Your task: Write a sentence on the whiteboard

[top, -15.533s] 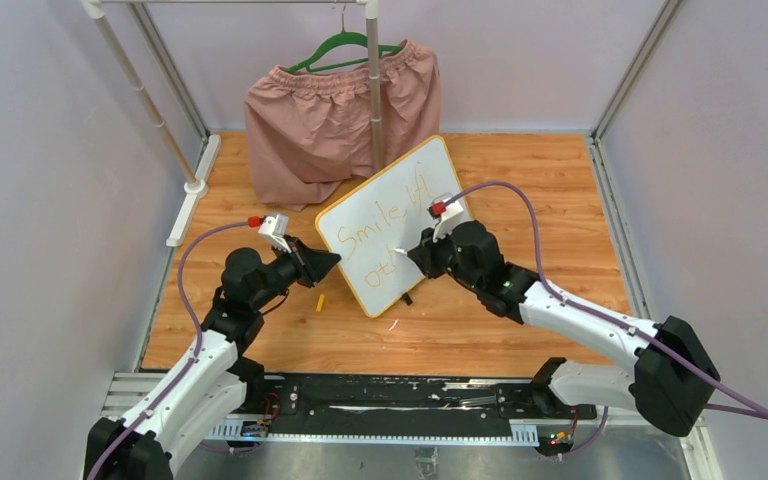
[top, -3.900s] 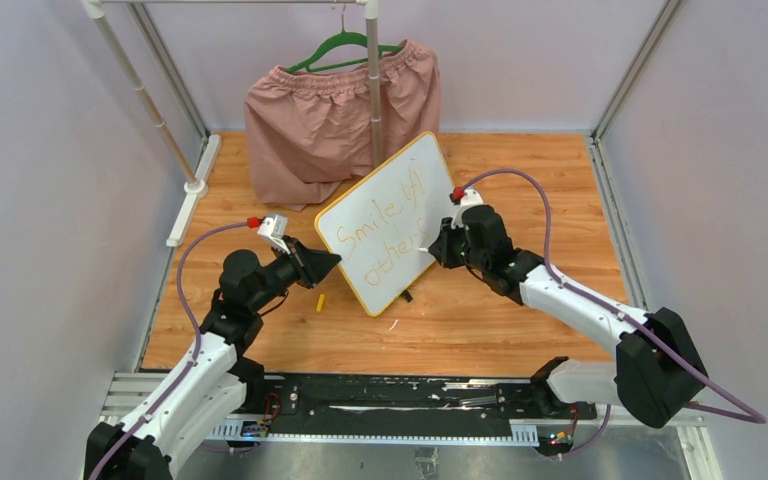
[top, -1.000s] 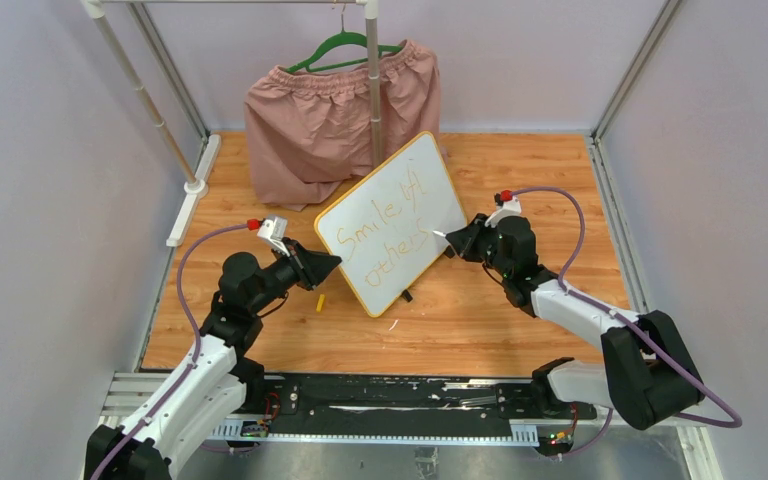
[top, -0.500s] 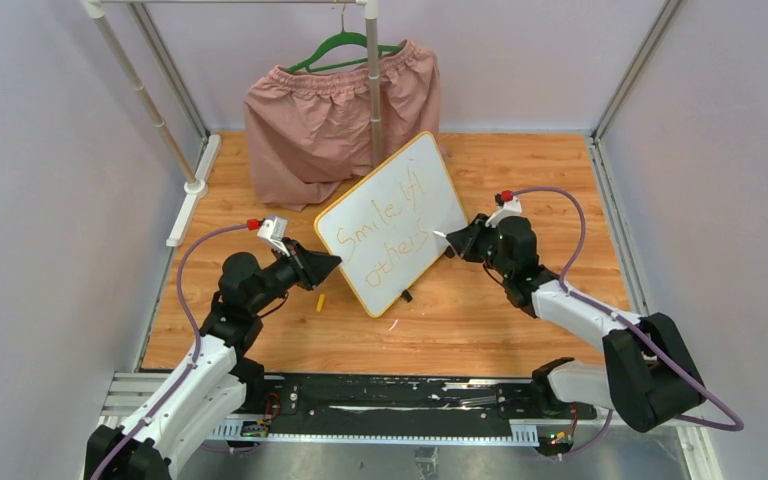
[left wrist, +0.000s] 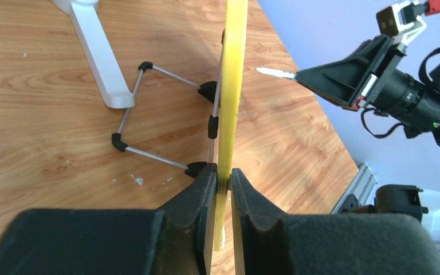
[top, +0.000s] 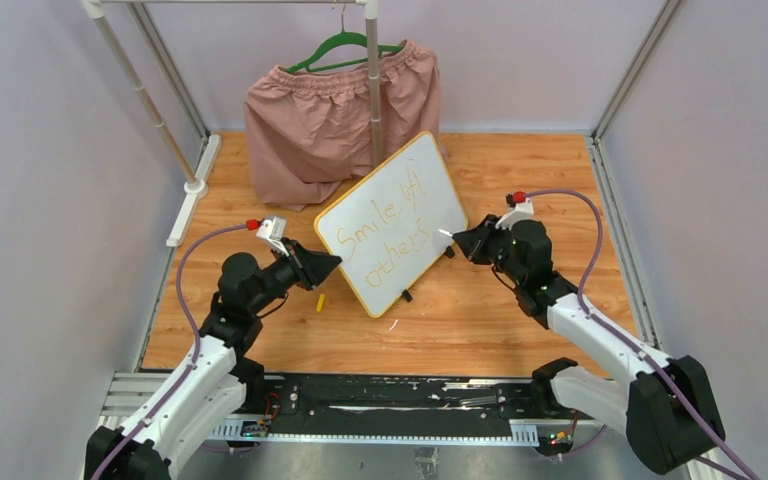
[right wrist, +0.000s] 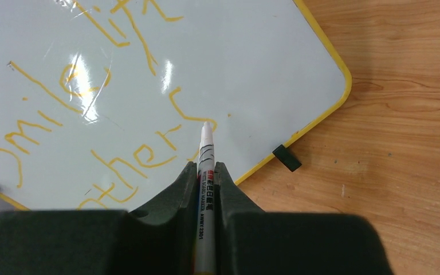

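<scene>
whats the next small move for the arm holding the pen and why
Probably draw the right gripper, with its white marker pen, away from the yellow-framed white whiteboard: the tip stands off the surface, the orange handwritten sentence looks complete, and the left gripper clamps the board's edge.

whiteboard on table, before shorts

This looks like a robot lab, not a home. A left robot arm and a right robot arm are bolted to a metal rail at the near edge of a wooden table. Plain pale purple walls and metal poles box the table in. Purple cables loop off the arms. Pink shorts hang on a green hanger at the far edge.
</scene>
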### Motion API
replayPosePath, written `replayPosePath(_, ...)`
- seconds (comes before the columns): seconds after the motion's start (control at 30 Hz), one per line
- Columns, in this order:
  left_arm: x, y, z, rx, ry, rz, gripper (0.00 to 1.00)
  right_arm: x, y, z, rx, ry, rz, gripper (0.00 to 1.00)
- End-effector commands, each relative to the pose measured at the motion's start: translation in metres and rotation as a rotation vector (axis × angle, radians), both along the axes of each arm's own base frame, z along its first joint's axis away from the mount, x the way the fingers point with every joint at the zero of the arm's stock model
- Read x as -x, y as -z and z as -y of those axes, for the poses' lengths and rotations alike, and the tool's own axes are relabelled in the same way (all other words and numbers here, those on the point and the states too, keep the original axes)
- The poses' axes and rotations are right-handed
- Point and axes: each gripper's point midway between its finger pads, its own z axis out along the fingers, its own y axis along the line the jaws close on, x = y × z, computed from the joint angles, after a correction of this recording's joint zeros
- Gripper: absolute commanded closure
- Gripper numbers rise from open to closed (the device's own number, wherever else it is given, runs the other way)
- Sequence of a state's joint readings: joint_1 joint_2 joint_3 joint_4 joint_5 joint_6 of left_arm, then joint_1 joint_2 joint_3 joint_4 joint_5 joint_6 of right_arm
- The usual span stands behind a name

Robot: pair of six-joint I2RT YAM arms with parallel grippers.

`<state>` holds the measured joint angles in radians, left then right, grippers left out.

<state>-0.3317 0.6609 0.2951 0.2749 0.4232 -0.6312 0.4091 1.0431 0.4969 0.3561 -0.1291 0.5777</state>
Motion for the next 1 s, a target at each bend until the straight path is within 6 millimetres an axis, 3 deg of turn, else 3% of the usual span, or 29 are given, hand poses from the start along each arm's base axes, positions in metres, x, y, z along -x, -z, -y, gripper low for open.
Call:
replayPosePath(0.0,0.001,-0.019,0.001,0.040,0.001,0.063,0.75,0.008,-0.024,0.007,0.014,-0.011,0.039,1.00)
replayPosePath(0.2,0.001,-0.020,-0.004,0.040,-0.032,0.046,0.46,0.031,-0.043,0.012,0.044,-0.057,0.079,1.00)
replayPosePath(0.5,0.007,-0.015,-0.025,-0.024,-0.145,-0.048,0.27,0.055,-0.065,0.017,0.051,-0.096,0.130,1.00)
replayPosePath(0.7,0.015,-0.001,-0.050,-0.103,-0.272,-0.202,0.23,0.065,-0.067,0.018,0.061,-0.119,0.121,1.00)
replayPosePath(0.77,0.023,0.015,-0.062,-0.163,-0.327,-0.298,0.22,0.068,-0.071,0.018,0.056,-0.125,0.131,1.00)
replayPosePath(0.97,0.042,0.035,-0.088,-0.280,-0.437,-0.469,0.27,0.078,-0.083,0.017,0.049,-0.154,0.158,1.00)
